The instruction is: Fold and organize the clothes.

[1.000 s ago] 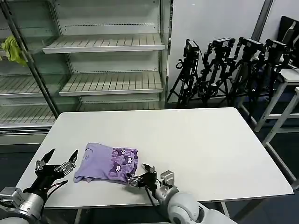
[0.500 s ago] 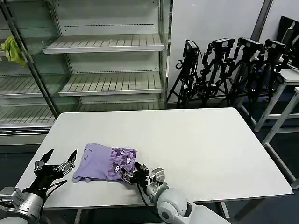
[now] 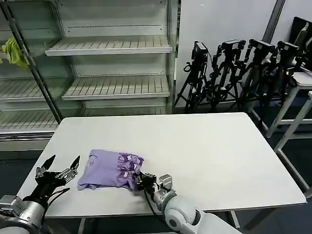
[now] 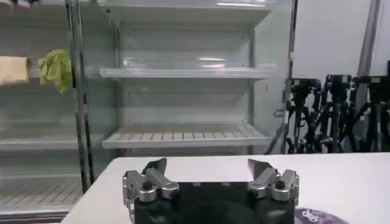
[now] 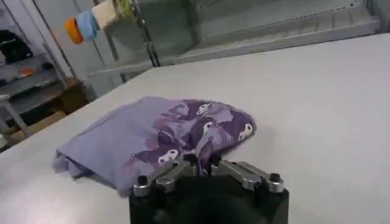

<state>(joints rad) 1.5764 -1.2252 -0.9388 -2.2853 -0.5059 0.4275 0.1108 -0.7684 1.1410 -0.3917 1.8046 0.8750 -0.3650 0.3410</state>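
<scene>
The clothes are one lavender T-shirt [image 3: 109, 169], folded into a loose bundle near the table's front left, its darker cartoon print on the side toward my right gripper. That right gripper [image 3: 139, 179] is shut on a pinch of the printed fabric at the bundle's near right edge; in the right wrist view the fold of T-shirt [image 5: 177, 131] sits between the closed fingers of the gripper [image 5: 203, 163]. My left gripper [image 3: 57, 169] hovers open just left of the T-shirt, apart from it, with nothing between its fingers [image 4: 155, 168]. A sliver of the T-shirt [image 4: 317, 216] shows beside it.
The white table [image 3: 214, 156] stretches bare to the right and back. Behind it stand metal shelves [image 3: 112, 48] with a yellow-green cloth [image 3: 14, 52] hanging at the left. Several black tripods [image 3: 234, 73] are at the back right. Another table edge [image 3: 304, 83] is far right.
My right gripper moved left to the shirt's near right edge and shut on the printed fabric. The bundle's edge has bunched slightly. The left gripper has barely moved.
</scene>
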